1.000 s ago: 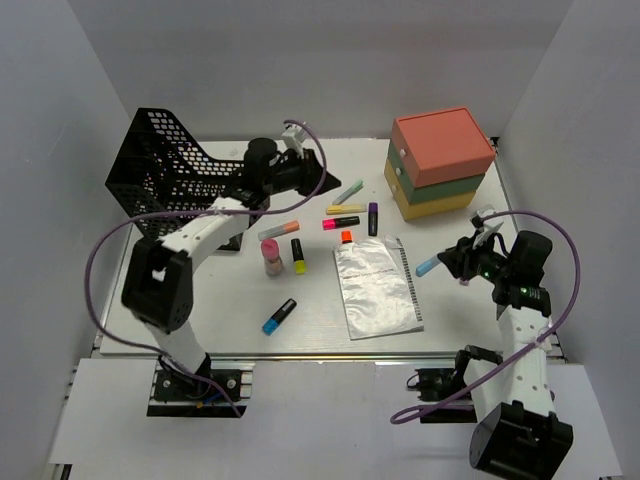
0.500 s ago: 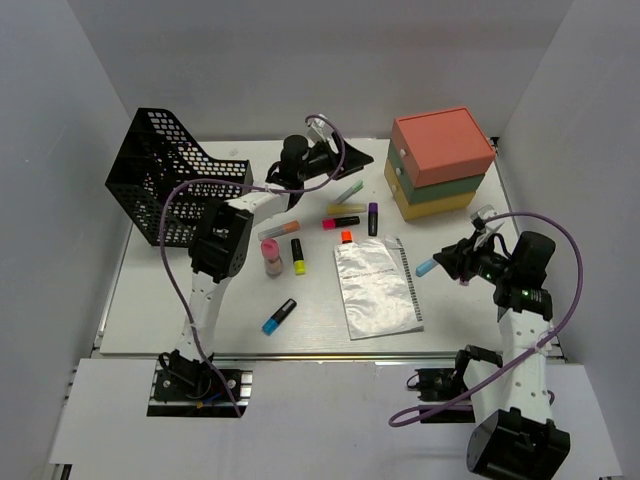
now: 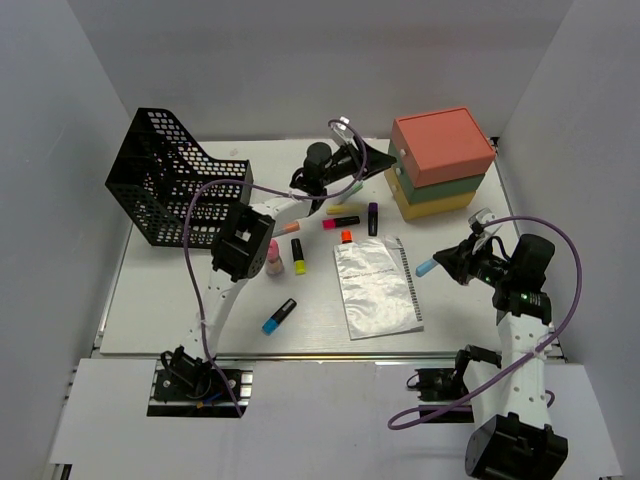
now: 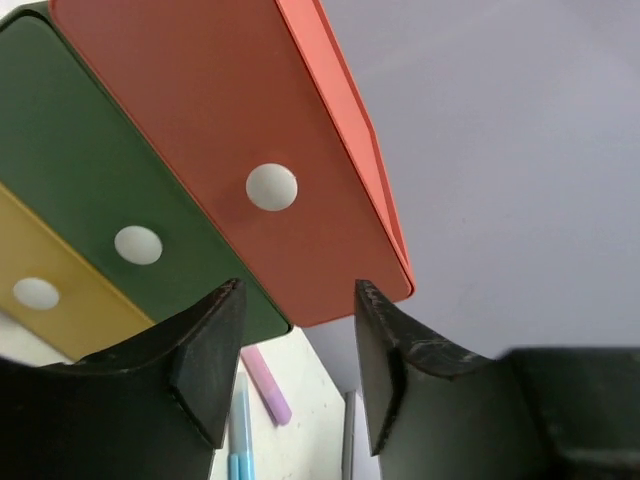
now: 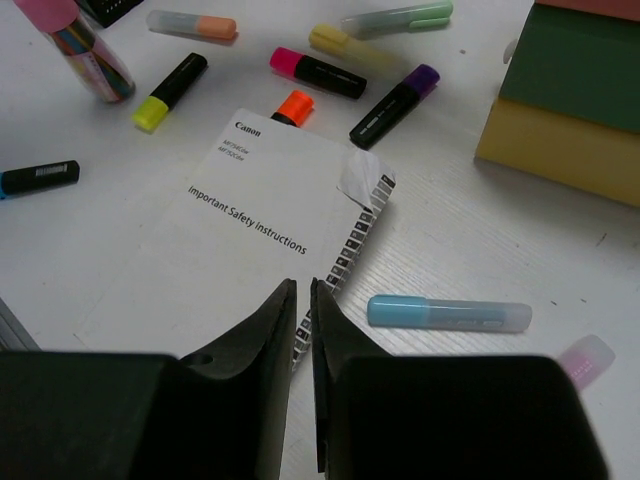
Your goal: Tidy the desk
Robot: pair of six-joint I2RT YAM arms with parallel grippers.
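Left gripper (image 4: 295,300) is spread wide and empty, facing the drawer box (image 3: 440,160); right gripper (image 5: 303,290), fingers almost pressed together on nothing, hovers over the booklet (image 5: 250,230) on the white desk (image 3: 160,300) beneath both arms, blue marker (image 5: 440,312) just beside

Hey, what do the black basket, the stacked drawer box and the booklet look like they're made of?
The black basket looks like moulded plastic, from its evenly perforated walls. The drawer box seems smooth satin plastic, with round white knobs. The booklet is printed paper; its sheen from above suggests a clear sleeve, though that's uncertain.
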